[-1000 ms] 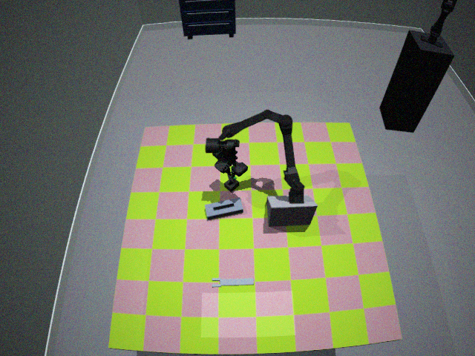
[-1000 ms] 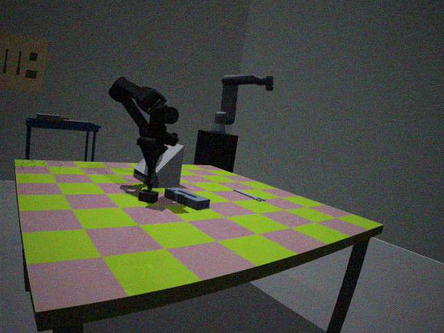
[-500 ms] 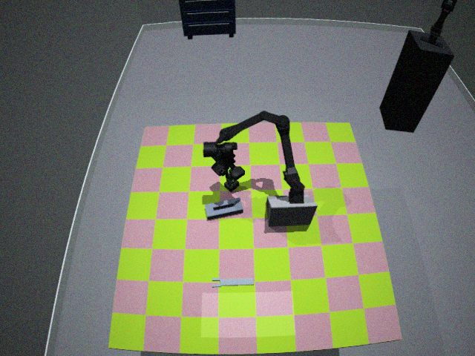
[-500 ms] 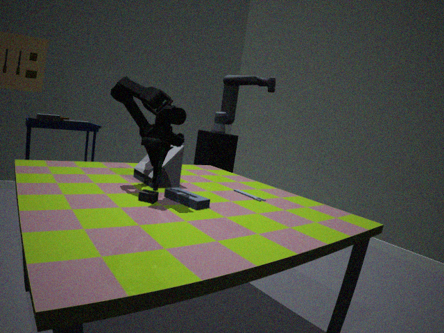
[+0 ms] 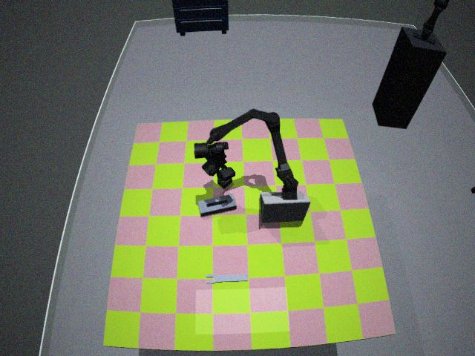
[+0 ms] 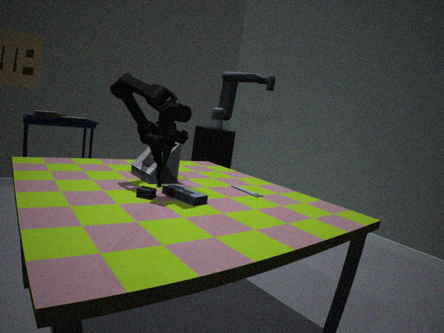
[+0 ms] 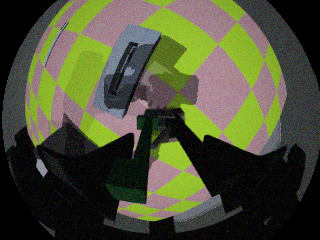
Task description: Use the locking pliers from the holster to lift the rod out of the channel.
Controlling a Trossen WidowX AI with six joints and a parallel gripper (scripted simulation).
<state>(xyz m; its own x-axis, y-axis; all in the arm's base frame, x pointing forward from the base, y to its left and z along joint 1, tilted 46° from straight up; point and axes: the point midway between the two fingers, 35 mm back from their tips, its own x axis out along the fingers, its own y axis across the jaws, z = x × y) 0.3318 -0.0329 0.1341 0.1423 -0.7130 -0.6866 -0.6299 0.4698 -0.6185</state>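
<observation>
Hovering, the dark tool (image 5: 223,182) (image 6: 159,183) (image 7: 170,139) shows angular edges, its grip unclear from here; near it sits a blue-grey, slotted block (image 5: 217,208) (image 6: 193,198) (image 7: 114,102); pink-and-lime checks cover the bench (image 5: 264,260) (image 6: 172,229) (image 7: 200,70).

Dim grey walls (image 6: 315,107) surround me; a dark blue cabinet (image 5: 201,17) stands beyond the checkered table's far edge (image 5: 245,120) (image 6: 215,269).
</observation>
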